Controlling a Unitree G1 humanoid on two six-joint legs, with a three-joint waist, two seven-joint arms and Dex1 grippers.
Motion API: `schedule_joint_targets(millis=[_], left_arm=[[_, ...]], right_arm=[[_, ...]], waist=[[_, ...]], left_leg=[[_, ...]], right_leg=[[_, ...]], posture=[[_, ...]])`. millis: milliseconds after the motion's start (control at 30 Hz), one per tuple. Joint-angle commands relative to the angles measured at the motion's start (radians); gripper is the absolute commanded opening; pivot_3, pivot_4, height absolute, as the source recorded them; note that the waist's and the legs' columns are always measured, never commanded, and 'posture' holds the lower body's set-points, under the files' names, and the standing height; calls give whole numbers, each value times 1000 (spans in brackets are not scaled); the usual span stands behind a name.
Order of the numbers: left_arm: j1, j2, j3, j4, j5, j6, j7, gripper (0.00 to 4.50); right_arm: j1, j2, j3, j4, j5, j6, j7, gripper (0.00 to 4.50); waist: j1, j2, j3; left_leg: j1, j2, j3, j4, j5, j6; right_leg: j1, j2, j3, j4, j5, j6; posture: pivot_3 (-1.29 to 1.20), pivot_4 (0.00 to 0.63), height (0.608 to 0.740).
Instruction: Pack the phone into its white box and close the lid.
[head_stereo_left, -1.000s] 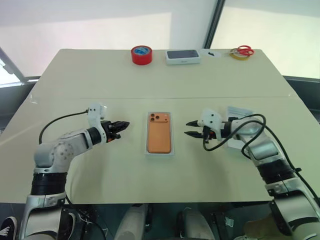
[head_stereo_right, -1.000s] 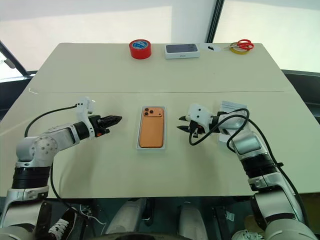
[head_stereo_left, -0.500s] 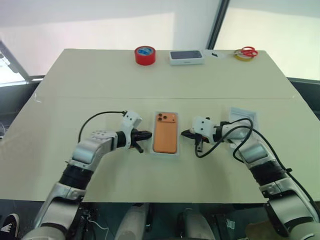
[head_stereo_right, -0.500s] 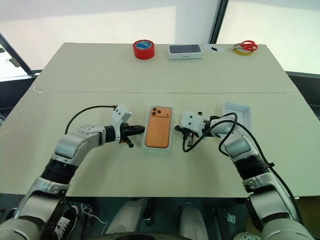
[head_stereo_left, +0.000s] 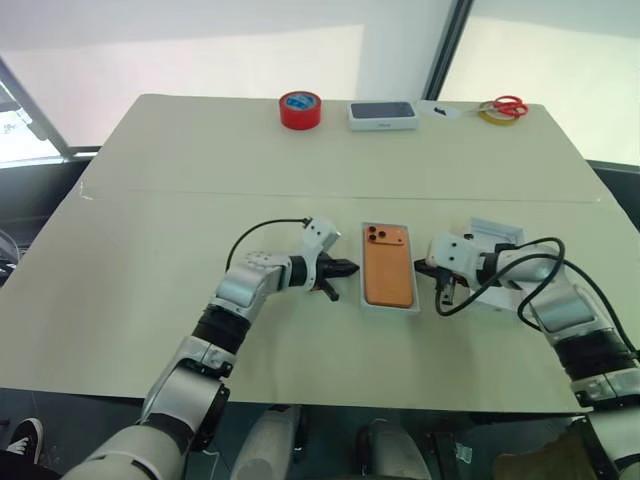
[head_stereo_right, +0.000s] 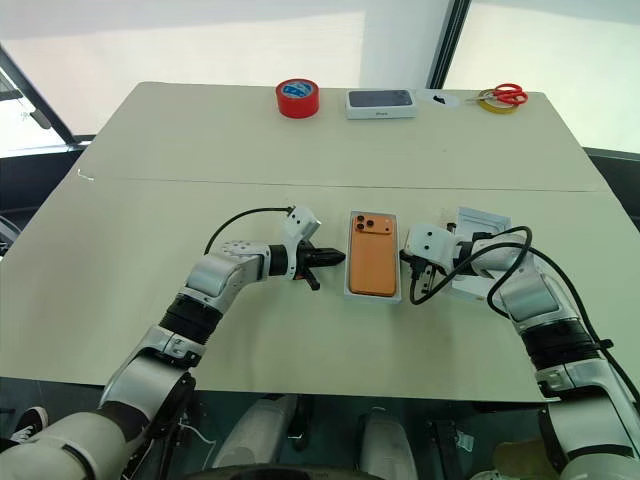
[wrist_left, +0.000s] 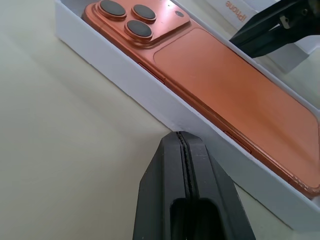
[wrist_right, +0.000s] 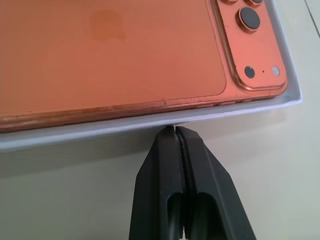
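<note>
Grippers (head_stereo_left: 350, 268) flanking phone (head_stereo_left: 388, 278) — lengthwise (cameras far)

The flat orange phone with rounded corners (head_stereo_left: 388, 276) lies back up inside the shallow white cardboard box (head_stereo_left: 362, 270). Its raised bump with three round dark lenses sits at the far end. The phone fills the box almost to the walls, and the thin white walls show all around it. The box rests flat near the middle of the pale surface (head_stereo_left: 200, 170), with its long sides pointing away from the robot. The box is open on top.
</note>
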Motion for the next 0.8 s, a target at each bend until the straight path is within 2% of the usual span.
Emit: schedule_joint_targets(millis=[33, 333, 633, 700, 733, 800], left_arm=[[-7, -26, -36, 12, 21, -13, -28, 0], [14, 20, 7, -32, 16, -11, -44, 0], [101, 146, 112, -190, -29, -32, -64, 0], [118, 172, 145, -221, -71, -17, -102, 0], [125, 183, 157, -233, -77, -18, -104, 254], [158, 238, 169, -289, -87, -59, -157, 849]], right_arm=[[26, -28, -37, -34, 27, 15, 19, 42], [73, -74, -71, -28, 21, -14, 2, 42], [232, -180, -167, -50, 71, -47, 26, 42], [239, -172, -198, -102, 140, 32, 49, 42], [236, -164, -213, -130, 178, 79, 58, 9], [207, -140, -250, -195, 264, 204, 50, 540]], waist=[[1, 0, 0], [-5, 0, 0], [-20, 0, 0], [-21, 0, 0], [-21, 0, 0], [-23, 1, 0]], left_leg=[[0, 0, 0, 1, 0, 0], [0, 0, 0, 5, -3, 4], [0, 1, 0, 5, -3, 4], [0, 1, 0, 5, -4, 6], [0, 1, 0, 5, -4, 6], [-1, 1, 0, 5, -4, 6]], right_leg=[[0, 0, 0, 0, 0, 0], [2, 0, 0, 0, 0, 0], [2, 0, 0, 0, 0, 0], [2, 0, 0, 0, 0, 0], [2, 0, 0, 0, 0, 0], [2, 0, 0, 0, 0, 0]], posture=[[0, 150, 738], [0, 150, 738], [0, 150, 738], [0, 150, 738], [0, 150, 738], [0, 150, 738]])
